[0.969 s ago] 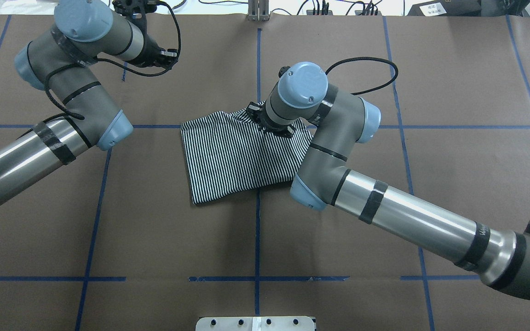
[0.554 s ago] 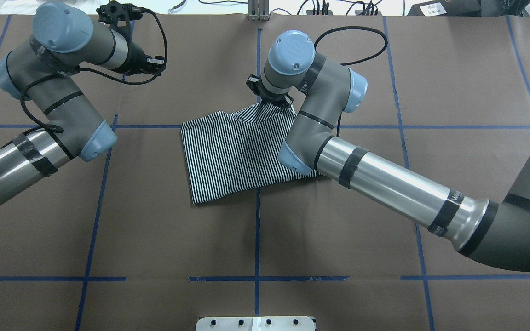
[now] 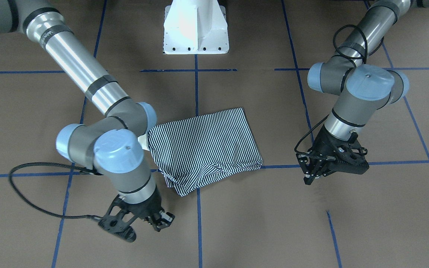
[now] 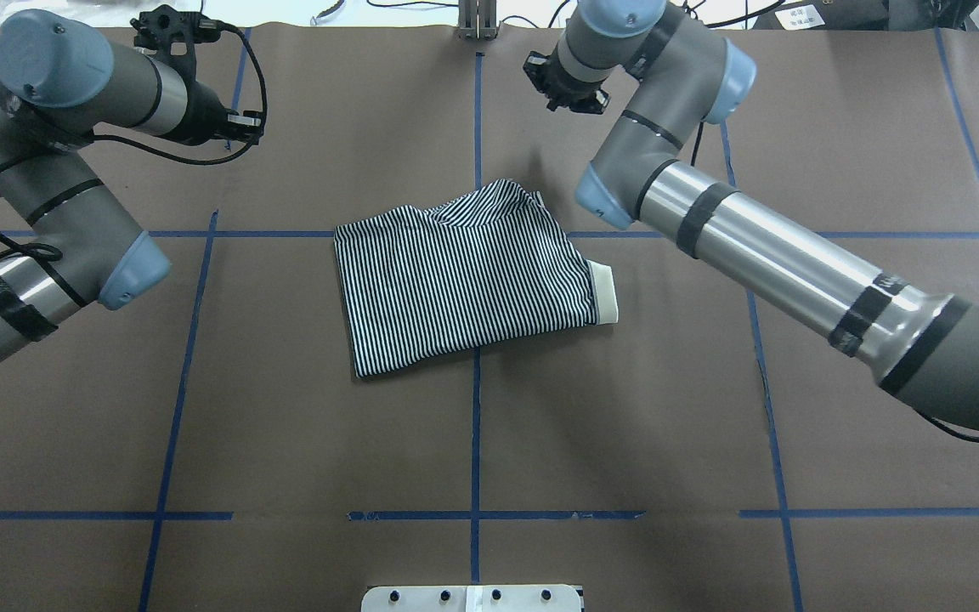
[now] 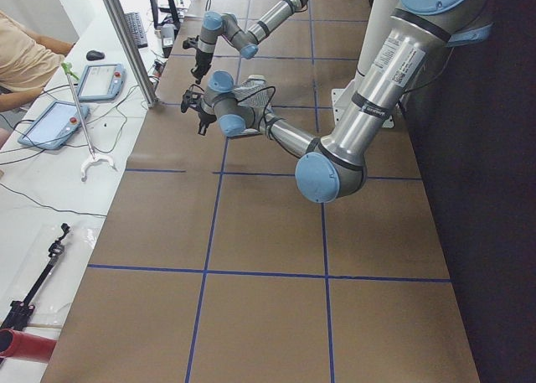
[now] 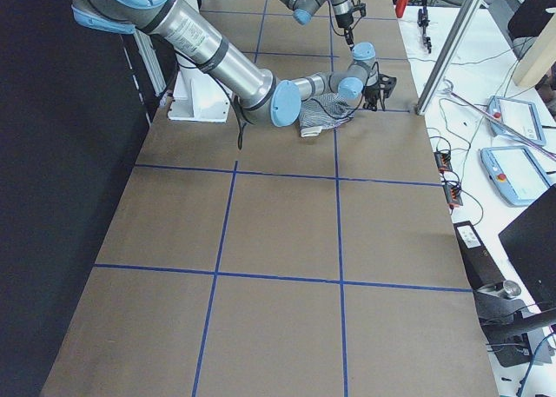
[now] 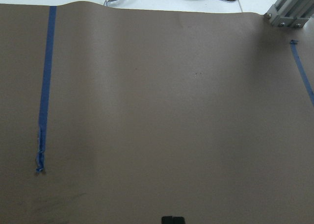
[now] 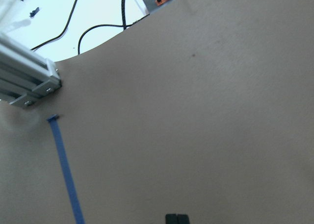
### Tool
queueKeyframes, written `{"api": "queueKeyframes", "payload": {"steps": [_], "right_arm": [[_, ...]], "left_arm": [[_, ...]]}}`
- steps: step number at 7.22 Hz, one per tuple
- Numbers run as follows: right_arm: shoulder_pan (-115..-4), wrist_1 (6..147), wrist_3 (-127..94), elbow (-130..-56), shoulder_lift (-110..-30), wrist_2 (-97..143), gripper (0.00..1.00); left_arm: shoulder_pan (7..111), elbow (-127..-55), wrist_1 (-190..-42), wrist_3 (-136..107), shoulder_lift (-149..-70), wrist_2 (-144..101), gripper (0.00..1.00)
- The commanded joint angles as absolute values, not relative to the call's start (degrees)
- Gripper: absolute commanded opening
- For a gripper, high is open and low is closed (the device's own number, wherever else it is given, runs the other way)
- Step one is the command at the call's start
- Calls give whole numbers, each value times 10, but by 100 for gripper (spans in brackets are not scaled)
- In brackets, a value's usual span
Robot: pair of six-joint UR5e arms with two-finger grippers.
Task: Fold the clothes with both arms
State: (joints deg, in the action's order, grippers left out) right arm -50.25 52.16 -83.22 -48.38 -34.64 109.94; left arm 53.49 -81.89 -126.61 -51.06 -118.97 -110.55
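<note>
The striped polo shirt (image 4: 468,272) lies folded into a rough rectangle at the middle of the table, also seen in the front view as the shirt (image 3: 207,143). Its cream collar (image 4: 605,293) pokes out at the right edge, and a small raised hump sits at its far edge. My right gripper (image 4: 570,89) hovers near the table's far edge, well apart from the shirt; in its wrist view its fingertips (image 8: 176,218) are pressed together, holding nothing. My left gripper (image 4: 239,126) is far left near the far edge, shut and empty, over bare paper.
Brown paper with a blue tape grid (image 4: 475,425) covers the table. The white pedestal base (image 3: 196,29) stands at the near side. An aluminium post (image 4: 477,21) and cables line the far edge. A person (image 5: 25,56) sits beside tablets past that edge.
My right gripper has left the shirt's far edge and moved away toward the table's far side, uncovering the collar. The left arm has drawn back to the left. The shirt has stayed put.
</note>
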Motion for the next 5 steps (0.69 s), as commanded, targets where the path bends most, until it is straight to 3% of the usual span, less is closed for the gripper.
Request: {"api": "queueKeyframes", "payload": {"steps": [1, 5], "right_arm": [[-596, 547, -700, -612, -489, 1225, 0], [-791, 655, -366, -752, -691, 1367, 0]], "left_arm": [[603, -820, -1274, -403, -1146, -1169, 0], [810, -809, -1236, -164, -1075, -1299, 1]]}}
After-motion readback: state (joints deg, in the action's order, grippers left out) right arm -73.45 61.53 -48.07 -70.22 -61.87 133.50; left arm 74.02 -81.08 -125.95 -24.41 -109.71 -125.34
